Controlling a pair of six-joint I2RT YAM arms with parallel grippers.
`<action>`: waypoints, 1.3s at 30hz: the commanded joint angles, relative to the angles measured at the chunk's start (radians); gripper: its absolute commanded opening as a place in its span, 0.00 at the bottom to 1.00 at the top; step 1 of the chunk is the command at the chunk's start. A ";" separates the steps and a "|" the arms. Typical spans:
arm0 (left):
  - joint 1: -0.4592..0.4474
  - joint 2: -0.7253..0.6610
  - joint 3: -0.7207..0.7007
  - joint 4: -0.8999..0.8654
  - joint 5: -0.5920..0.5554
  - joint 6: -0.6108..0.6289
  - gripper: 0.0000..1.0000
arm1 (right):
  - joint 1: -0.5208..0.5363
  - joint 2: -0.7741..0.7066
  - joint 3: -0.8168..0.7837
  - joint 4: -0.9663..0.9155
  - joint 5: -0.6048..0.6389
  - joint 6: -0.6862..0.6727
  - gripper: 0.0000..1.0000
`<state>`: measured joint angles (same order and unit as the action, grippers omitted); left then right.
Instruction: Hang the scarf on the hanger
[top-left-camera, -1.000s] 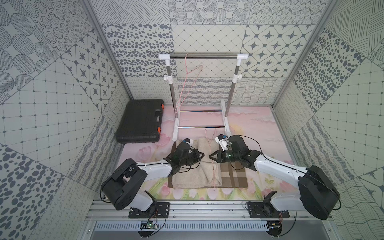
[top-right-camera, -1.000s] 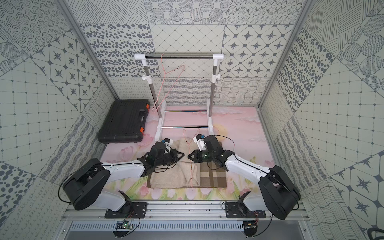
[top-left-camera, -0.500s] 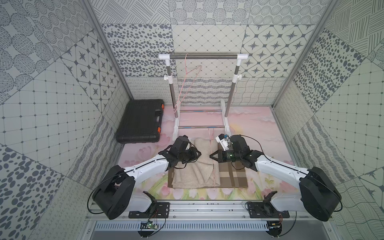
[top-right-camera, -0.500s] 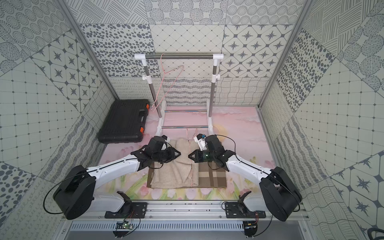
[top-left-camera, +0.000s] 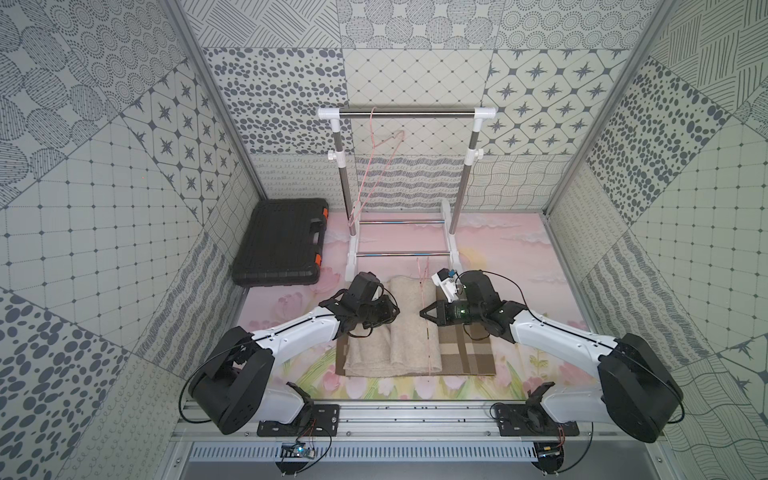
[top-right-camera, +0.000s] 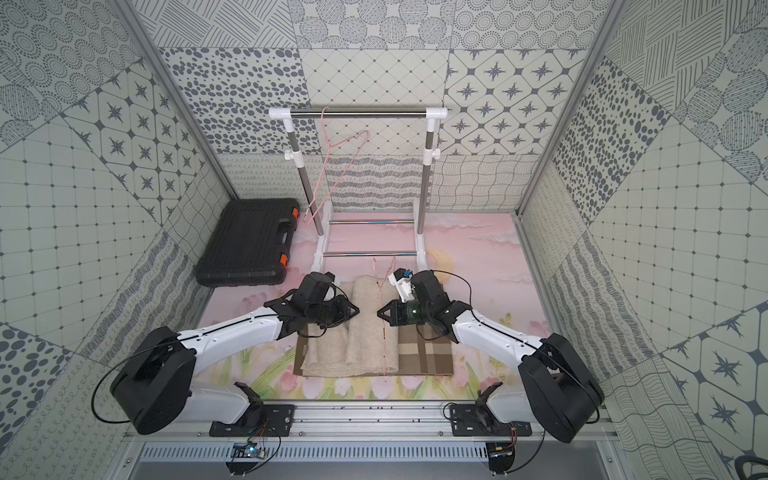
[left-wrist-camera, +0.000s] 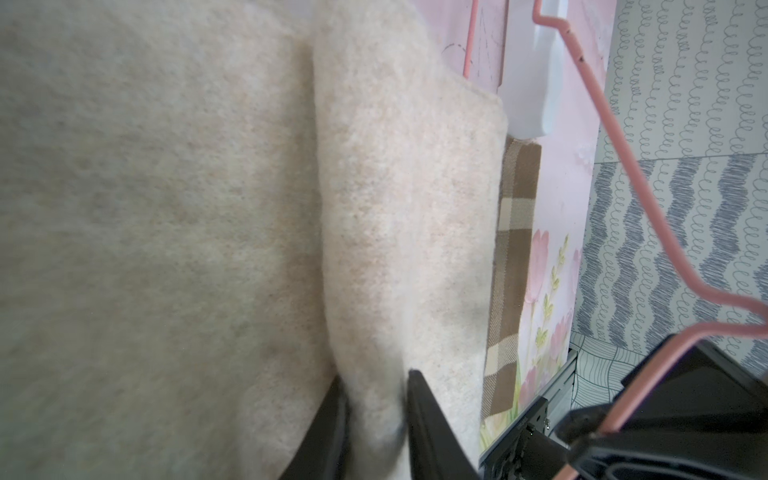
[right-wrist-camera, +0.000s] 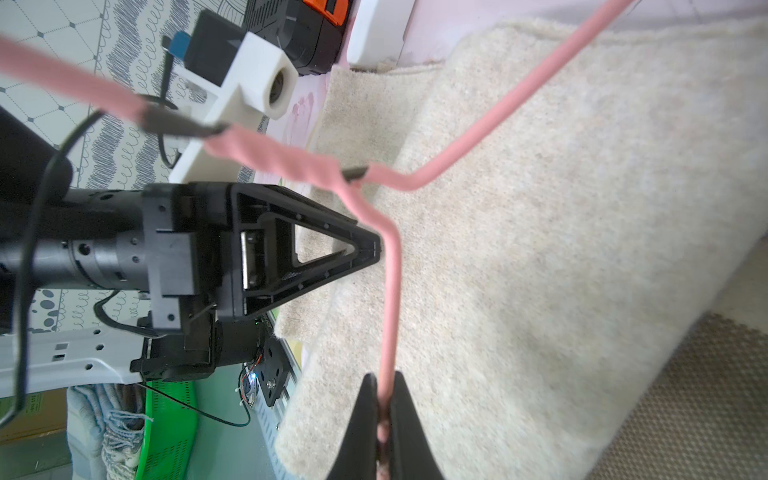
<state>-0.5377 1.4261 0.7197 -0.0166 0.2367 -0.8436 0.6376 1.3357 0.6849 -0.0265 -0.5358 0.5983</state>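
Note:
The beige scarf (top-left-camera: 390, 340), plaid brown on its underside, lies folded on the table between both arms. My left gripper (top-left-camera: 395, 311) is at its left half, jaws part open around a raised fold of the scarf (left-wrist-camera: 395, 208), with cloth filling the gap at the left gripper (left-wrist-camera: 374, 390). My right gripper (top-left-camera: 422, 312) faces it, shut on the thin pink wire hanger (top-left-camera: 427, 332), which stretches over the scarf (right-wrist-camera: 540, 249). The hanger (right-wrist-camera: 390, 291) bends and forks just beyond the right gripper (right-wrist-camera: 384, 399).
A white and steel clothes rack (top-left-camera: 411, 113) stands at the back, with a second pink hanger (top-left-camera: 374, 166) hooked on its rail. A black toolbox (top-left-camera: 278, 245) lies at the back left. Patterned walls close in three sides.
My left gripper opened partway at the scarf's left part, shifted toward the rack, and now has its jaws part open around a fold. The right gripper kept holding the hanger, almost still.

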 joint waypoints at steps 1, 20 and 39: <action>-0.009 0.051 -0.010 0.076 0.024 -0.017 0.26 | -0.011 -0.017 -0.020 0.000 -0.001 -0.001 0.00; 0.041 -0.154 0.045 -0.165 -0.063 0.038 0.00 | -0.029 -0.046 -0.039 -0.006 0.008 0.001 0.00; 0.429 -0.263 0.032 -0.517 0.033 0.247 0.00 | -0.030 -0.053 -0.123 0.014 0.069 0.009 0.00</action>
<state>-0.1837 1.1549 0.7727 -0.4351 0.2630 -0.7044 0.6128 1.2926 0.5995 0.0212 -0.5110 0.6132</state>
